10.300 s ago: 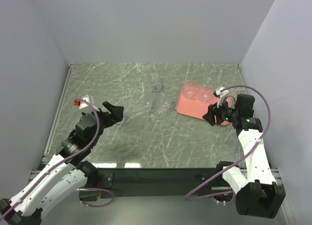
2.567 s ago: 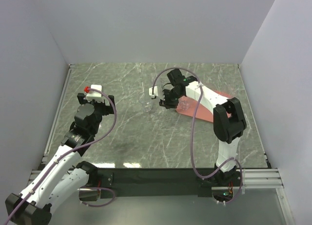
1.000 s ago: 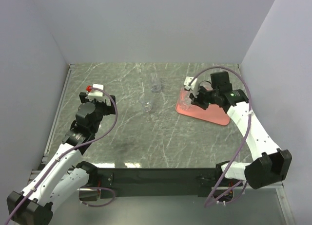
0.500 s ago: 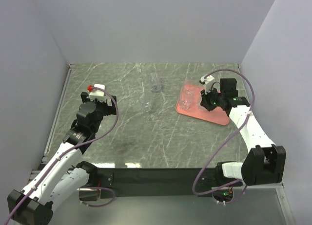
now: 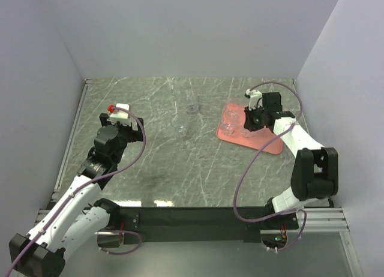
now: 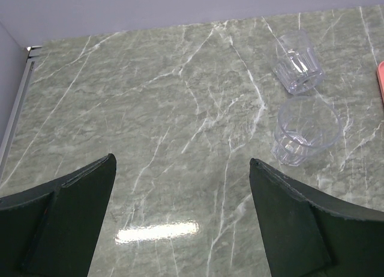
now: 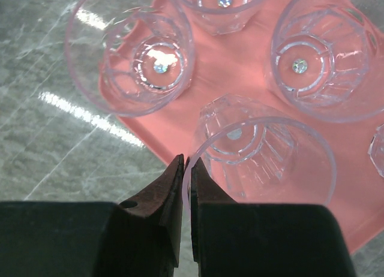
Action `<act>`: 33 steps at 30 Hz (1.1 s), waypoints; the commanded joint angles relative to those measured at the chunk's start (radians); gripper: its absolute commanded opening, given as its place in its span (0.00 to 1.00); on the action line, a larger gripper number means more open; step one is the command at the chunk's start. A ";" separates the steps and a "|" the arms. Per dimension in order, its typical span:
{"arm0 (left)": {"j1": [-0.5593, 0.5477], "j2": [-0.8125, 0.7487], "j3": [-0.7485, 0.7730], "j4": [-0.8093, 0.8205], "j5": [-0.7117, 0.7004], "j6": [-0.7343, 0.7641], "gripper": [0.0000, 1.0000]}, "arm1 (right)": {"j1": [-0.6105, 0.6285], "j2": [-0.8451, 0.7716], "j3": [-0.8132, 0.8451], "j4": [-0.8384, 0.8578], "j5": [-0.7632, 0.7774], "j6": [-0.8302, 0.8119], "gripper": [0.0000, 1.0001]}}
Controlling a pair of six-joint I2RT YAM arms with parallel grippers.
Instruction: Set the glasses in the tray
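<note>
Seemingly right tool pinches glass rim over tray.

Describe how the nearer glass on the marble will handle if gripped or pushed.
The nearer glass looks rigid, smooth and clear: probably slippery, breakable if over-squeezed. Upright, short, wide-mouthed: a low push likely slides it on the glossy table rather than tipping it.

The right claw pinches the rim of one glass over the pink tray, beside other upright glasses.
</note>
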 commanded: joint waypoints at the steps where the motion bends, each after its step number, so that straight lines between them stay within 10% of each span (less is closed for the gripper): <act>1: 0.004 -0.007 0.034 0.014 0.015 -0.017 0.98 | -0.002 0.025 0.072 0.066 0.031 0.034 0.00; 33: 0.004 0.013 0.032 0.016 0.030 -0.021 0.99 | 0.018 0.022 0.153 0.012 -0.010 -0.001 0.37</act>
